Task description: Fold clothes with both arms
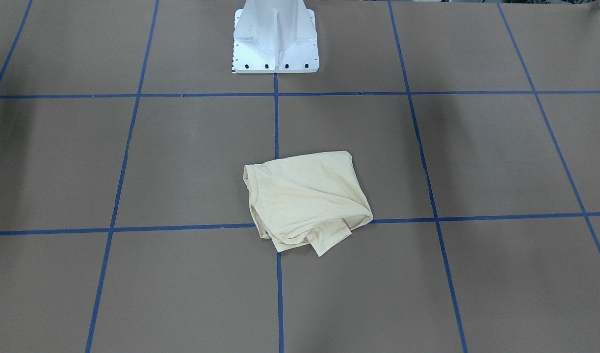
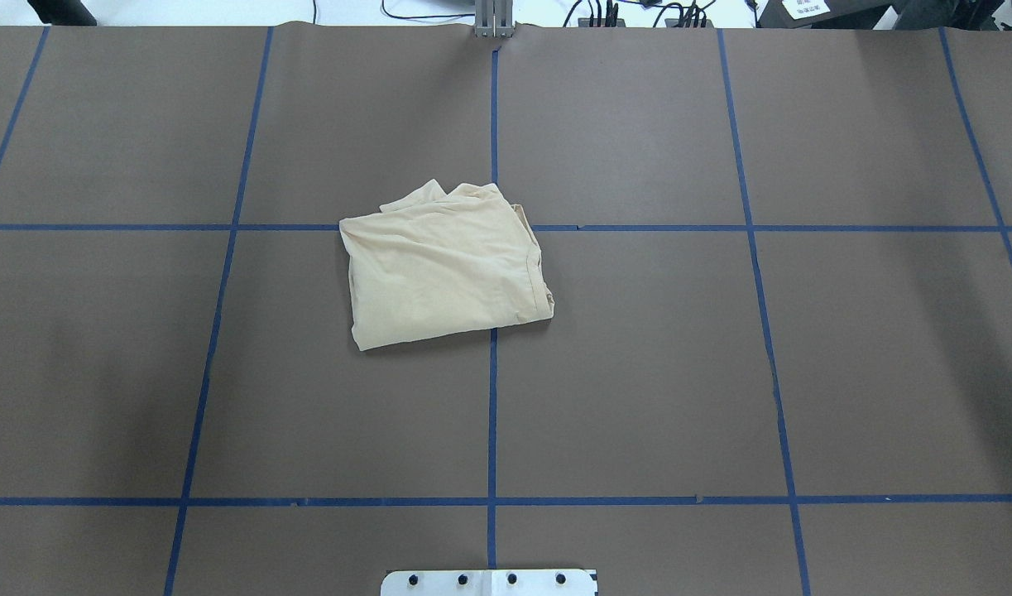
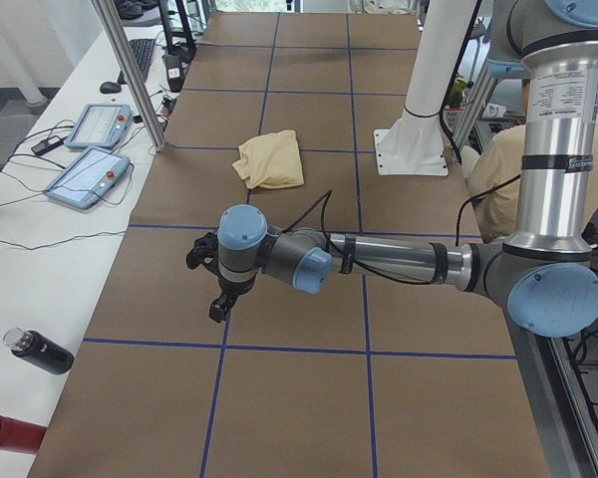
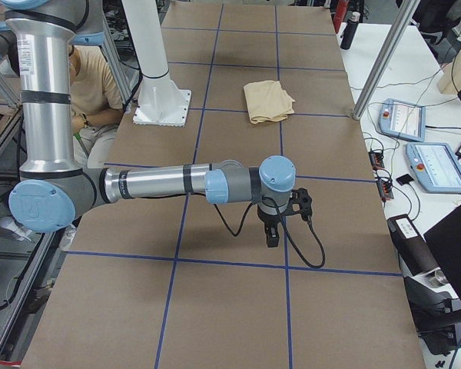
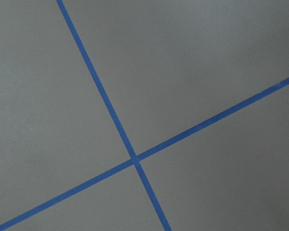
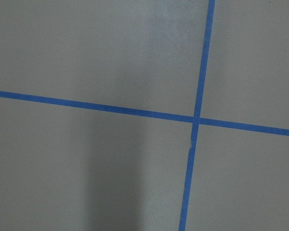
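Left end effector (image 3: 217, 303), right end effector (image 4: 271, 233), both empty, open or closed indiscernible; near-square folded T-shirt (image 2: 443, 269), flap away from pedestal (image 1: 275, 46).

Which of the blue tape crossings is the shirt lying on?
The middle one in the row farther from the base: the shirt hides where the centre line meets that cross line. Every other crossing shows bare.

You're working in a robotics lab: blue tape grid (image 2: 492, 372) on the brown desk (image 2: 638, 372), teach pendants (image 4: 438, 167) alongside, white bolted pedestal (image 1: 275, 39)
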Robot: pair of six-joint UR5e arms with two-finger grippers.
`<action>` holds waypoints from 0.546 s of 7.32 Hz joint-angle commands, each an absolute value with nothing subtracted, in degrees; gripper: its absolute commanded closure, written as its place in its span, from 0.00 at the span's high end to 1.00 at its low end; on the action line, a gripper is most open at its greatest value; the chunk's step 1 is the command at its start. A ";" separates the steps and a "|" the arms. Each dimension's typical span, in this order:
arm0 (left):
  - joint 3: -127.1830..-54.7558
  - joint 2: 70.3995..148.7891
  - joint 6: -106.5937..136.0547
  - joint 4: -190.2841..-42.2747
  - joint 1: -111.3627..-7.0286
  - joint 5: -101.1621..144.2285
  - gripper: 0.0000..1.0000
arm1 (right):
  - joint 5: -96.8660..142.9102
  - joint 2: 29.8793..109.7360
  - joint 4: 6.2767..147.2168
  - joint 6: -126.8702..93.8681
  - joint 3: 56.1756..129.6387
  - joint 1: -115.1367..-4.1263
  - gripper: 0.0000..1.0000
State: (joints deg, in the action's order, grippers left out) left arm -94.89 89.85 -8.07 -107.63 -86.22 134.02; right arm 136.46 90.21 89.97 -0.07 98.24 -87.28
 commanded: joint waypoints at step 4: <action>-100.36 89.39 -6.06 -106.79 -86.31 135.09 1.00 | 136.58 91.76 89.74 -0.53 93.97 -87.36 1.00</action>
